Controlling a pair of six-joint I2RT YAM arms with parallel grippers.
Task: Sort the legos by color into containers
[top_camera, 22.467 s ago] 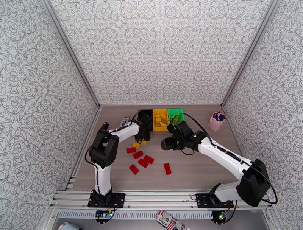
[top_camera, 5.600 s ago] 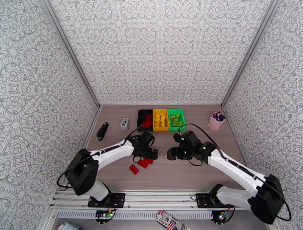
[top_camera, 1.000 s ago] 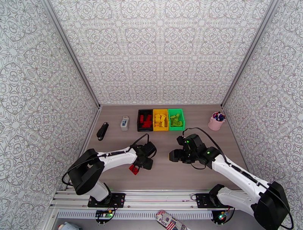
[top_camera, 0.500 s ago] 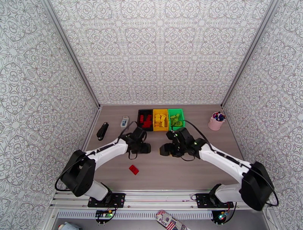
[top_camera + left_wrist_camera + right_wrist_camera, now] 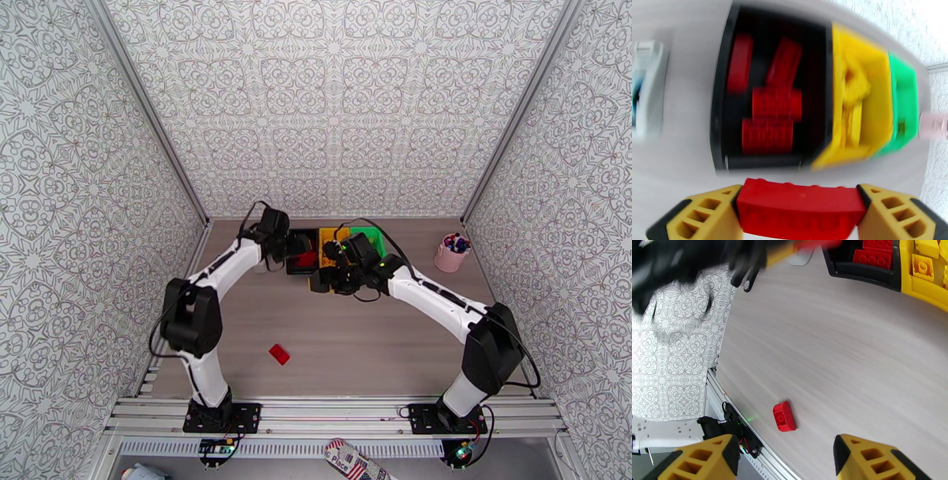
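My left gripper point(image 5: 800, 196) is shut on a red lego point(image 5: 800, 217), gripped end to end just in front of the black container point(image 5: 721, 118), which holds several red legos point(image 5: 776, 104). From above, the left gripper point(image 5: 299, 246) hangs over that black container point(image 5: 294, 267). The yellow container point(image 5: 330, 236) and green container point(image 5: 368, 234) stand to its right, both with legos inside. A single red lego point(image 5: 277, 354) lies on the table near the front; the right wrist view also has this lego point(image 5: 784, 416). My right gripper point(image 5: 786, 459) is open and holds nothing, hovering in front of the yellow container.
A pink cup of pens point(image 5: 451, 253) stands at the back right. A small white-and-blue box point(image 5: 644, 90) sits left of the black container. Patterned walls close in the table on three sides, and the arm rail point(image 5: 340, 410) runs along the near edge.
My left arm has swung back from mid-table to the black container with a red lego in its fingers. The right arm has moved back and left toward the containers.
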